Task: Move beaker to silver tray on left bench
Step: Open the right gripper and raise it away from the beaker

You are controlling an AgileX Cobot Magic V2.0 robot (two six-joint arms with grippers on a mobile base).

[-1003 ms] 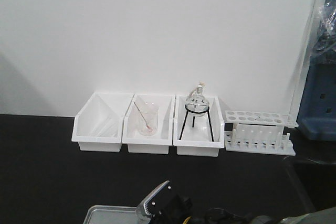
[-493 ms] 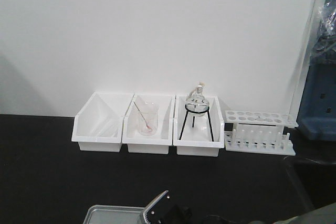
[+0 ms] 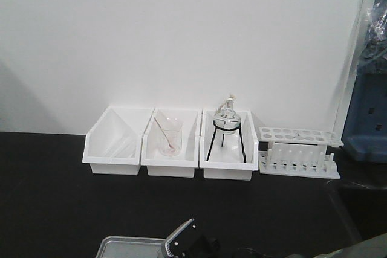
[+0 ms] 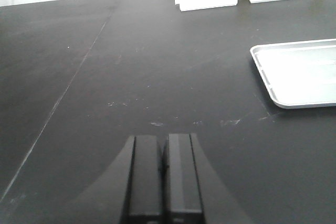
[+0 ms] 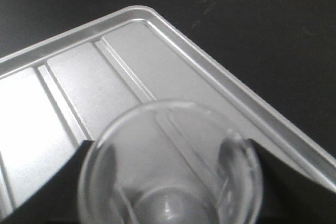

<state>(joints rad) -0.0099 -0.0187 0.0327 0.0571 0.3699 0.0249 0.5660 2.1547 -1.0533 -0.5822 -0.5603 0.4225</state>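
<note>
The flat matte black left bench (image 3: 48, 209) fills the lower half of the front view, backed by a plain white wall (image 3: 181, 34), and along that wall's foot sit three white plastic bins (image 3: 169, 149) and a white test-tube rack (image 3: 299, 152), kept well clear of the working area. At the bottom edge of the frame the shallow silver-grey metal tray (image 3: 121, 246) shows only its far rim; in the right wrist view its ribbed floor (image 5: 79, 82) spreads across the upper left. The small clear glass beaker (image 5: 170, 166) sits low in that frame, upright with its mouth towards the camera, gripped between the dark fingers (image 5: 47, 182) of the right gripper (image 5: 170, 182) above the tray's near corner, seemingly so it can be set down inside the rim. Whether its base touches the tray I cannot tell. The left gripper (image 4: 163, 177) is clenched on nothing, parked over bare bench beside the tray.
</note>
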